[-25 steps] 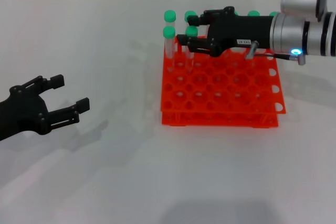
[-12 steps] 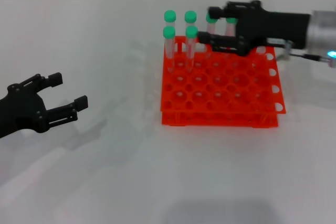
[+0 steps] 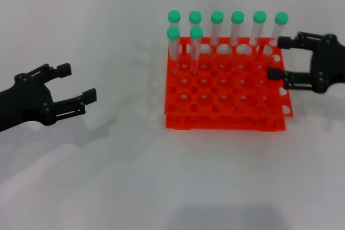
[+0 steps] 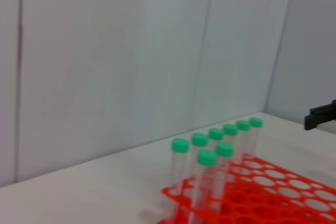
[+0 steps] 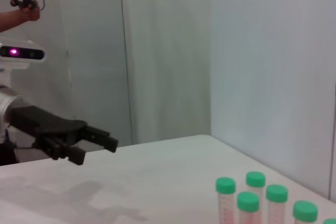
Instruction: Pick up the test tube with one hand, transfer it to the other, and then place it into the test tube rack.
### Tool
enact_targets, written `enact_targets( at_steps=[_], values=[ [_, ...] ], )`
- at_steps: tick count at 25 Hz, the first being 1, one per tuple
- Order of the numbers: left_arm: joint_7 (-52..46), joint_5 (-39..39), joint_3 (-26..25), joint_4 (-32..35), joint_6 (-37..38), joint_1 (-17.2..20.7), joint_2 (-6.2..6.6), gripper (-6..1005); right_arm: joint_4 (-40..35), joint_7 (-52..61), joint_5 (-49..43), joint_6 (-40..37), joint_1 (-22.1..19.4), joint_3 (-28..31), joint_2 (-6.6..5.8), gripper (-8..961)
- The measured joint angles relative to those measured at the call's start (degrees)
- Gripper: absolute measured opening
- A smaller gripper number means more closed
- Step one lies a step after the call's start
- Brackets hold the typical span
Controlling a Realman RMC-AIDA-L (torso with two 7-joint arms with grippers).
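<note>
A pale table carried everything, and the bright orange-red test tube rack sat on it, its two tiers of round holes facing up. The left gripper hovered over the table well apart from the rack's left side, its black jaws spread wide with nothing between them; the right wrist view showed the same gripper above the bare table with its jaws parted and empty. The right gripper hung just beside the rack's right edge, level with its back rows, jaws open toward the rack and holding nothing. One of its fingertips showed at the edge of the left wrist view, beyond the far end of the rack. The test tube, slim and clear with a round green cap, stood upright in the rack's second row from the back, in the second hole from the left corner, free of both grippers. The seven other tubes looked just like it and also stood upright in the rack: six filled the back row from end to end, and one stood in the second row at the left corner, right beside the test tube.
</note>
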Motion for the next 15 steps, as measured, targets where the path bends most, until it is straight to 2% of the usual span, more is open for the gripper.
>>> enact_targets(
  at_steps=[3,9,10,13,15],
  values=[
    [0.05,0.06,-0.5,-1.73,2.69,-1.61,1.27,893,0.05,-0.82,-0.01,-1.38,-1.05,0.01,-0.24,636],
    [-0.54,1.46,-0.79,-10.26,8.14,-8.6,5.97,893,0.59,-1.89,-0.17,-1.36,-2.24,0.01,0.05,862],
    [-0.52,1.53,-0.79,-11.47,8.65,-9.61,6.58,893,0.79,-1.97,-0.54,-1.33,-2.22,0.0,0.1,865],
    [-0.58,2.88,-0.81,-13.93,9.44,-12.18,7.76,893,1.32,-2.09,-1.61,-1.25,-1.81,-0.05,0.31,874],
    [-0.85,4.22,-0.82,-14.34,9.93,-13.54,7.92,893,1.47,-2.26,-1.74,-1.22,-1.72,-0.2,0.34,877]
  ],
)
